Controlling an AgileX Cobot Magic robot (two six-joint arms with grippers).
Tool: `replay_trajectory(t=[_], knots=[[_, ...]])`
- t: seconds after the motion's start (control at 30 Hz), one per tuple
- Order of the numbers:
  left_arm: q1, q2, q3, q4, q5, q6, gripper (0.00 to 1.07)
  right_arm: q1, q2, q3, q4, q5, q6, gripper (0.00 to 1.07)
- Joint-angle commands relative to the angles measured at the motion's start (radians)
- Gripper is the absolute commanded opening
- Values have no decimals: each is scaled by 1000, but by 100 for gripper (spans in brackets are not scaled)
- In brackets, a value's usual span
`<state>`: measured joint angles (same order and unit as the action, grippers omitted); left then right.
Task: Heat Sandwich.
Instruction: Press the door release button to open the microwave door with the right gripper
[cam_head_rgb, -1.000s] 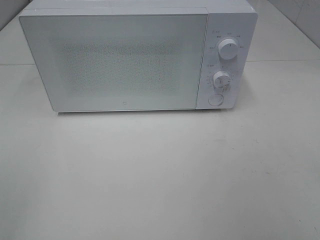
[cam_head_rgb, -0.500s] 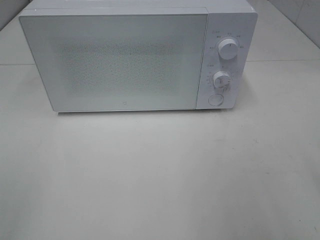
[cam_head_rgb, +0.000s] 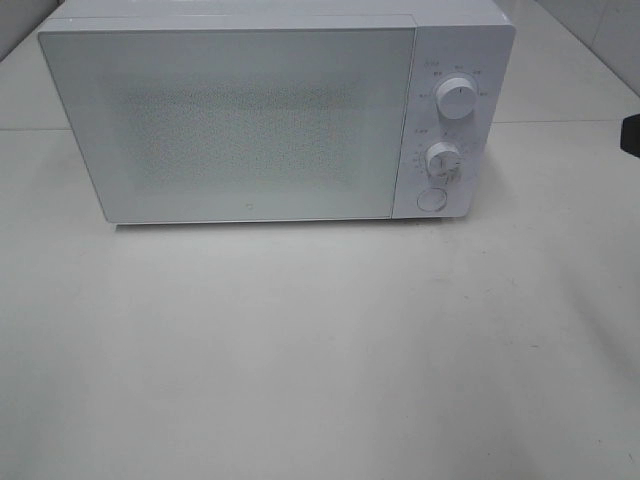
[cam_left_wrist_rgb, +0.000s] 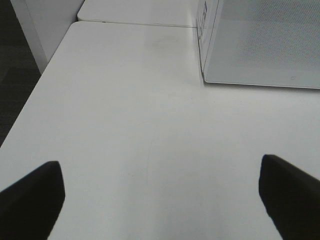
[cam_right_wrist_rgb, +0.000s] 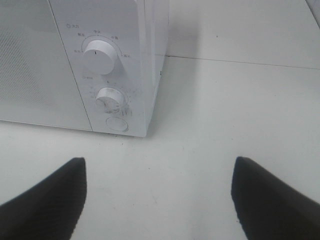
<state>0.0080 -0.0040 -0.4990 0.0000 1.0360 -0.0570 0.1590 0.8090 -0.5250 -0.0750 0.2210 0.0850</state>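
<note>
The sandwich is out of view in every frame. A white microwave (cam_head_rgb: 270, 115) stands at the back of the table with its door (cam_head_rgb: 235, 125) shut. Its two knobs (cam_head_rgb: 456, 100) and a round button (cam_head_rgb: 431, 199) are on the right panel. My left gripper (cam_left_wrist_rgb: 160, 200) is open over bare table, left of the microwave's front corner (cam_left_wrist_rgb: 205, 77). My right gripper (cam_right_wrist_rgb: 157, 197) is open too, with nothing between its fingers, in front of the control panel (cam_right_wrist_rgb: 107, 85). A dark bit of the right arm (cam_head_rgb: 632, 133) shows at the right edge of the high view.
The white table (cam_head_rgb: 320, 350) stretches in front of the microwave. Its left edge (cam_left_wrist_rgb: 40, 85) drops to a dark floor in the left wrist view. A seam between table tops (cam_right_wrist_rgb: 240, 61) runs behind the microwave's right side.
A dark part of the right arm has come into the high view at the right edge. Nothing else has moved.
</note>
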Motion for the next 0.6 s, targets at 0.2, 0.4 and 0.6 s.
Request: replay_trajectory(t=[0.2, 0.4, 0.6], knots=[[3, -27, 4, -8, -8, 0, 101, -7, 170, -8, 3, -274, 35, 76], [3, -27, 4, -8, -8, 0, 101, -7, 278, -7, 0, -426, 50, 76], [3, -27, 4, -8, -8, 0, 101, -7, 365, 16, 0, -567, 50, 76]])
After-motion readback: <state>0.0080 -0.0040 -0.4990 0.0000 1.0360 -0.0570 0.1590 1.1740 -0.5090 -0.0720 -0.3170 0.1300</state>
